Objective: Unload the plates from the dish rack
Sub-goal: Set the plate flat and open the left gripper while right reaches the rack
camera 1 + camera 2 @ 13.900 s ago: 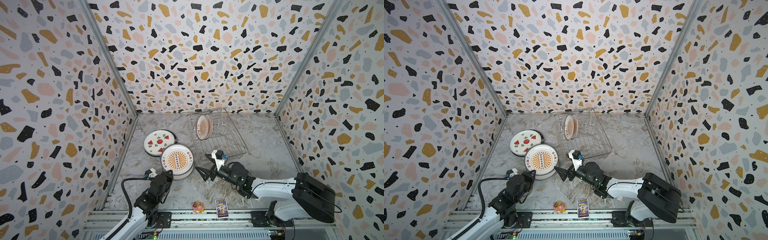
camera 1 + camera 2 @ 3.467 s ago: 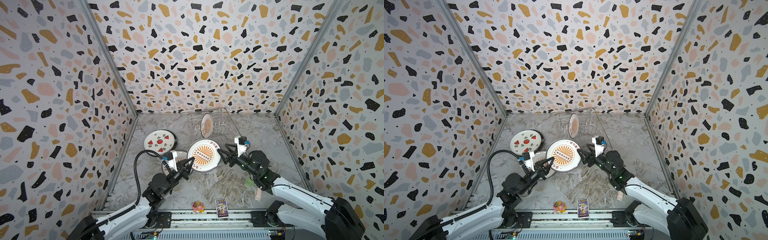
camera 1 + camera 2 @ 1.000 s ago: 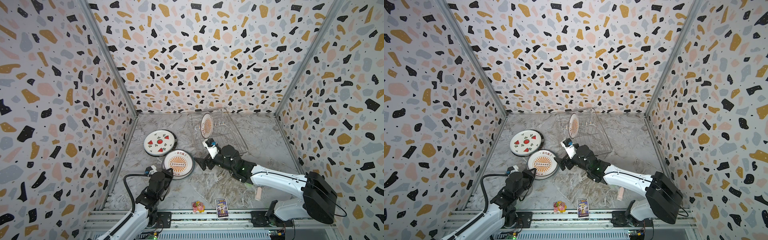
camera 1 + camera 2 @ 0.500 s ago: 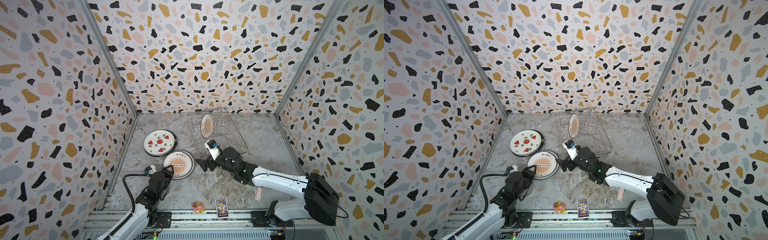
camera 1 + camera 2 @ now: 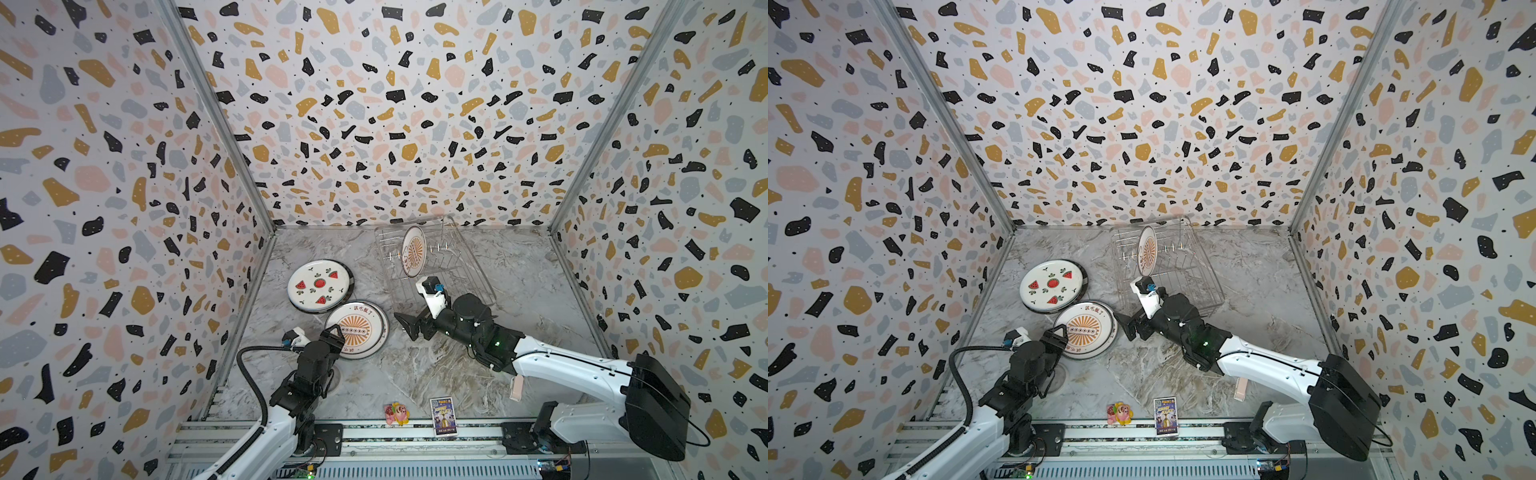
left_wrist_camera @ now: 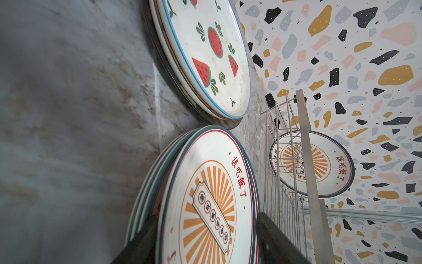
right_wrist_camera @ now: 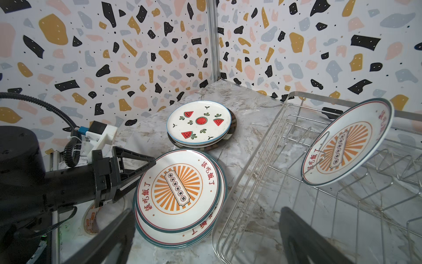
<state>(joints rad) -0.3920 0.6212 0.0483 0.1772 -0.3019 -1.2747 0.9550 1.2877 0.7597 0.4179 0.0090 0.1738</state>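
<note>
One plate (image 5: 412, 251) — leaning, in dish rack (image 5: 459, 272)

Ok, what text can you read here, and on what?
"该吃饭了", red: top plate of the near stack, and plate in the rack.
Circled characters on those plates' banners: too small.
Card at the front edge: blurred.
Clear ring beside that stack: red print, unreadable.

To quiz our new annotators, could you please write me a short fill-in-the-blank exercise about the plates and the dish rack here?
1. Exactly ____ plate stands in the dish rack.
2. The farther stack is topped by a plate painted with ____ slices.
3. The right end effector, fingers wide apart, grips ____.
4. The left end effector is at the rim of the sunburst stack, and it is ____.

Missing words: one; watermelon; nothing; open.
</note>
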